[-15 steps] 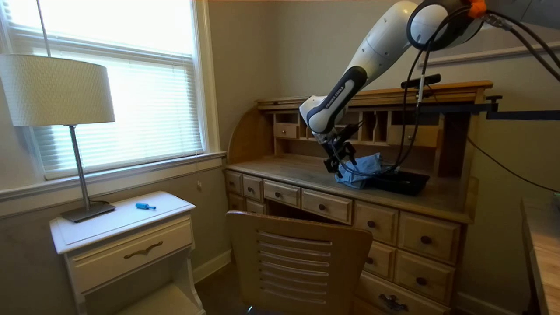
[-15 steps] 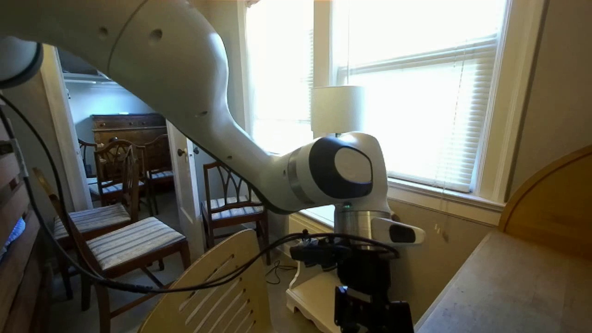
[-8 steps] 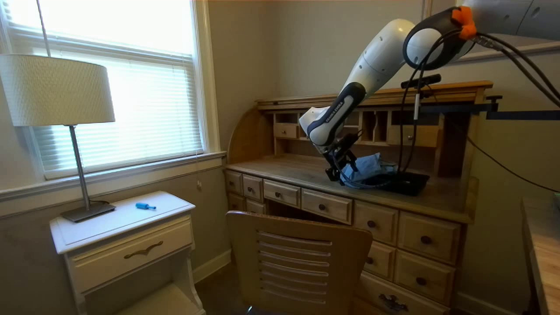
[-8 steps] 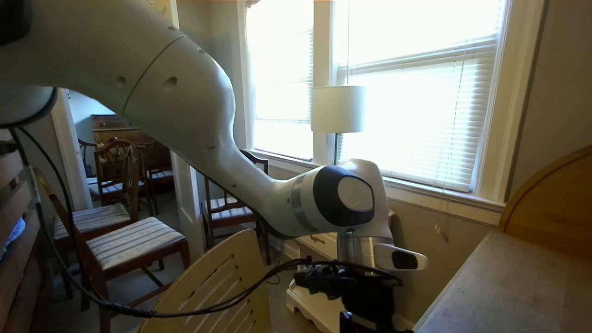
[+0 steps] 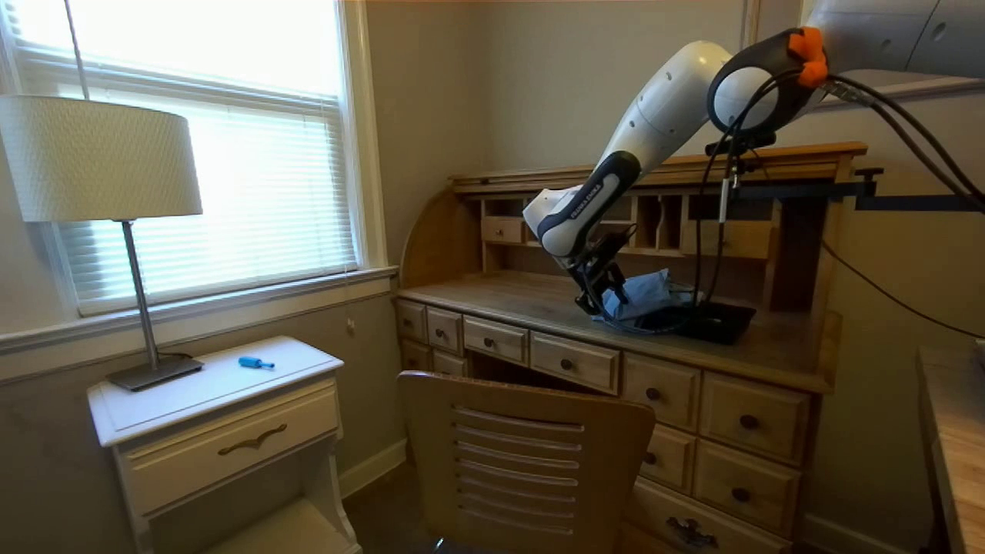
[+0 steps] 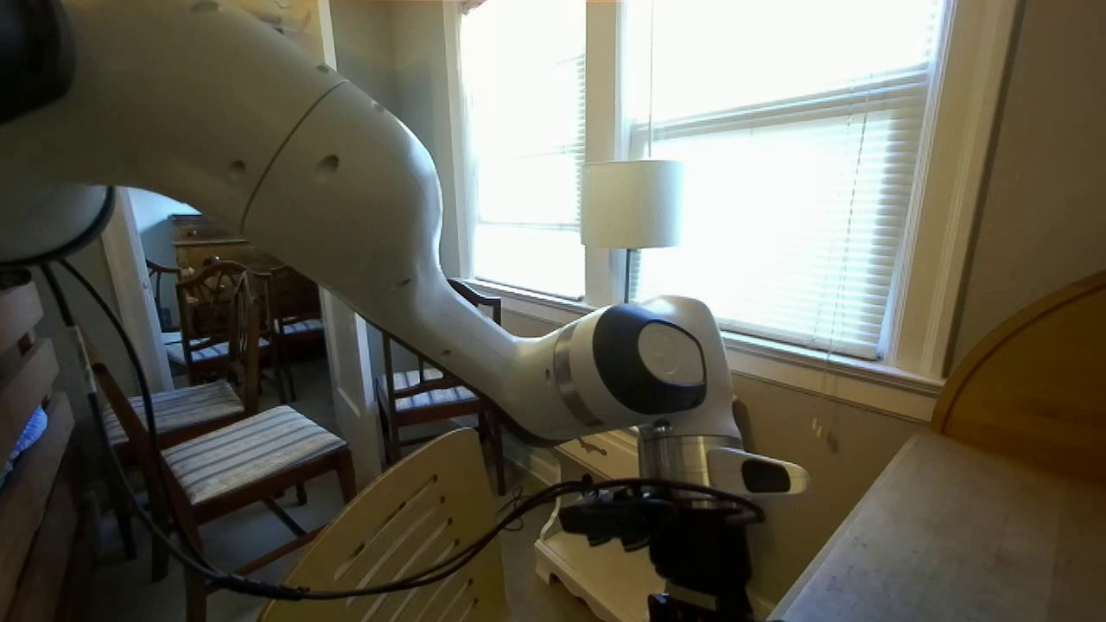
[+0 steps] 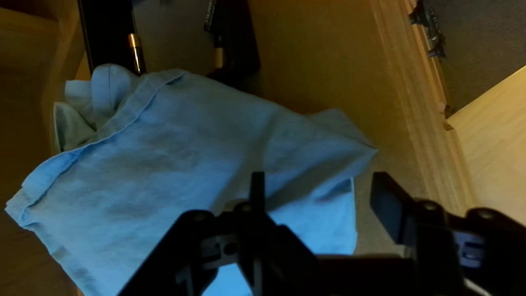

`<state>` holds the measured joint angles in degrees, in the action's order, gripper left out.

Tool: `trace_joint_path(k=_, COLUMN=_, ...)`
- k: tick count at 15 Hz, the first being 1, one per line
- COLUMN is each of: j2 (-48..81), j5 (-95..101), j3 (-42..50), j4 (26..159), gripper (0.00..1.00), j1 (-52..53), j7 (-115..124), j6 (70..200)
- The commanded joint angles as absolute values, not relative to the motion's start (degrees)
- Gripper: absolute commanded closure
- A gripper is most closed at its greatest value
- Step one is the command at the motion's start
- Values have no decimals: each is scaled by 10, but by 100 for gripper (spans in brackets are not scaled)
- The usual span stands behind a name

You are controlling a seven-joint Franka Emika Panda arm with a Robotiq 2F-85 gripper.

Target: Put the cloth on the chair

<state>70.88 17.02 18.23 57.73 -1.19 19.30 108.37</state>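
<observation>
A: Operator, positions first. In an exterior view, the cloth (image 5: pixel 646 292) lies rumpled on the surface (image 5: pixel 492 294), toward its drawer-side edge. Your goal, the chair (image 5: pixel 527 468), stands in front of the surface; cloth not yet on it.

B: Your tool (image 7: pixel 320 193) is low over the surface, same edge. Closing: jaws still apart, nothing pinched. One jaw overlaps the cloth, the other sits past its border above bare surface, and a raised fold points into the gap. Contact between tips and surface: cannot tell.

A: Step in hand, as I judge it: the grasp. Advice?

B: Keep the gap centred on that fold. Get the tips deep enough to bite below its ridge, but don't press them into the surface. Close gently; a shallow pinch on thin fabric would likely slip. Then raise it straight off the surface and check that it follows before you swing toward the chair. The far end reaches the black box (image 5: pixel 719 319) on the surface, so watch for dragging.

A: Change against one second ago?

B: In both exterior views your tool is lower, nearer the surface. Jaws look slightly closer together. The cloth's place on the surface looks much the same.
</observation>
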Motion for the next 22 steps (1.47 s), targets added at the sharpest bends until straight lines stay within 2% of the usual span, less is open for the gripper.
trace_joint_path(k=1, j2=732, j5=182, j3=185, j4=538, gripper=62, j1=-10, j7=201, j6=1054)
trace_joint_path(k=4, j2=738, j5=181, j3=184, j4=528, gripper=84, j1=-11, j7=200, j6=1047)
trace_joint_path(k=6, j2=739, j5=181, j3=184, j4=525, gripper=97, j1=-12, j7=200, j6=1044)
trace_joint_path(k=7, j2=740, j5=181, j3=184, j4=523, gripper=100, j1=-12, j7=201, j6=1043)
trace_joint_path(k=15, j2=708, j5=176, j3=188, j4=526, gripper=100, j1=-2, j7=195, j6=1069)
trace_joint_path(k=22, j2=638, j5=225, j3=215, j4=511, gripper=100, j1=84, j7=195, j6=1175)
